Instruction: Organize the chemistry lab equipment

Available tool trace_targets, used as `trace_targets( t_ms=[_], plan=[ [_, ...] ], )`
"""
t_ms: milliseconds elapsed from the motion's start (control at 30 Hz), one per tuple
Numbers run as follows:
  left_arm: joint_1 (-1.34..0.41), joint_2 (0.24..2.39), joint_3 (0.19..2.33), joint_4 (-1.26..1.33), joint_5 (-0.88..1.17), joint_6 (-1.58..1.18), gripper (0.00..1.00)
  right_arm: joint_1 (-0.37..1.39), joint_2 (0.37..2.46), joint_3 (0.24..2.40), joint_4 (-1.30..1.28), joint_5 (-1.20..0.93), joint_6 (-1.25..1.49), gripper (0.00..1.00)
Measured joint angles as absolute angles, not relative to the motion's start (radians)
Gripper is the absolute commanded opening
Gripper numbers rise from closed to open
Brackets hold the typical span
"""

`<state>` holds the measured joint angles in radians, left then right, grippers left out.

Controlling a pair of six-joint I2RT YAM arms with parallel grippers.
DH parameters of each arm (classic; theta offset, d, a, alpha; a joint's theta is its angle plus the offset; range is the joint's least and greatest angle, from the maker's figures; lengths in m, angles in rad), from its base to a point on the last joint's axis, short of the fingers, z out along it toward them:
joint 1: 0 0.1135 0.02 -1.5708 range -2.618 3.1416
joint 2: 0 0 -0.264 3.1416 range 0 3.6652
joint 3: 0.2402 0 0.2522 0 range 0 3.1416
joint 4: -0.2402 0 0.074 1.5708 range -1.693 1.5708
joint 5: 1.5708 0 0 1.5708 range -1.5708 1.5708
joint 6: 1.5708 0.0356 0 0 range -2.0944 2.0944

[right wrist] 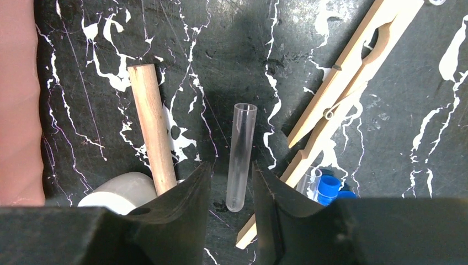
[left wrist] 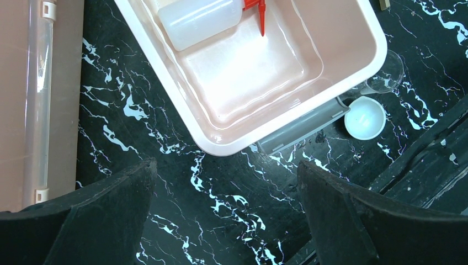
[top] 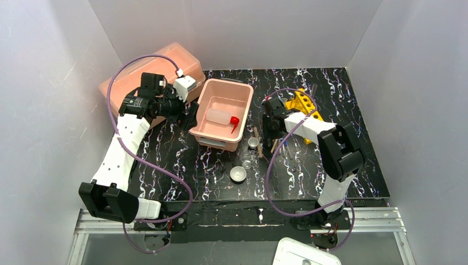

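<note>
A clear thin tube (right wrist: pixel 241 157) lies on the black marbled table, its rounded end between the fingers of my right gripper (right wrist: pixel 230 176). The jaws stand narrow around the tube, with a small gap still showing. A wooden stick (right wrist: pixel 152 127) lies to its left and a wooden clamp (right wrist: pixel 347 94) to its right. The white squeeze bottle with red spout (top: pixel 219 116) lies in the pink tub (top: pixel 223 84). My left gripper (left wrist: pixel 226 182) hangs wide open and empty over bare table beside the tub. A white dish (top: pixel 238 174) and a clear funnel (left wrist: pixel 386 72) sit near the tub's corner.
The yellow holed rack (top: pixel 305 105) stands behind my right arm. The large pink lidded box (top: pixel 127 83) is at the back left, close to my left arm. Blue-capped tubes (right wrist: pixel 330 185) lie right beside my right finger. A small beaker (top: pixel 253 142) stands by the tub.
</note>
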<state>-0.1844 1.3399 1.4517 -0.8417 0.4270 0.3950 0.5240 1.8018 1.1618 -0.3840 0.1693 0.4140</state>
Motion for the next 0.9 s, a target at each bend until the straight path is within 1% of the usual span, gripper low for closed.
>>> trace_targets(
  t_ms=[100, 267, 367, 500, 567, 667, 800, 900],
  plan=[
    [-0.184, 1.34, 1.452, -0.842, 0.427, 0.395, 0.98, 0.524, 1.802, 1.148, -0.372, 0.168, 0.417, 0.33],
    [-0.184, 1.34, 1.452, -0.842, 0.427, 0.397, 0.98, 0.525, 1.802, 1.128, -0.35, 0.165, 0.421, 0.18],
    [-0.184, 1.34, 1.452, -0.842, 0.429, 0.397, 0.98, 0.525, 1.802, 1.126, -0.344, 0.162, 0.422, 0.12],
    [-0.184, 1.34, 1.452, -0.842, 0.44, 0.404, 0.98, 0.525, 1.796, 1.126, -0.348, 0.156, 0.42, 0.07],
    [-0.184, 1.34, 1.452, -0.84, 0.458, 0.41, 0.98, 0.526, 1.782, 1.126, -0.36, 0.148, 0.417, 0.07],
    [-0.184, 1.333, 1.452, -0.83, 0.506, 0.421, 0.98, 0.526, 1.718, 1.126, -0.39, 0.11, 0.406, 0.1],
    [-0.184, 1.294, 1.446, -0.774, 0.602, 0.441, 0.98, 0.526, 1.554, 1.129, -0.418, 0.007, 0.385, 0.1],
    [-0.184, 1.207, 1.392, -0.692, 0.685, 0.488, 0.98, 0.526, 1.43, 1.138, -0.418, -0.109, 0.37, 0.1]
  ],
)
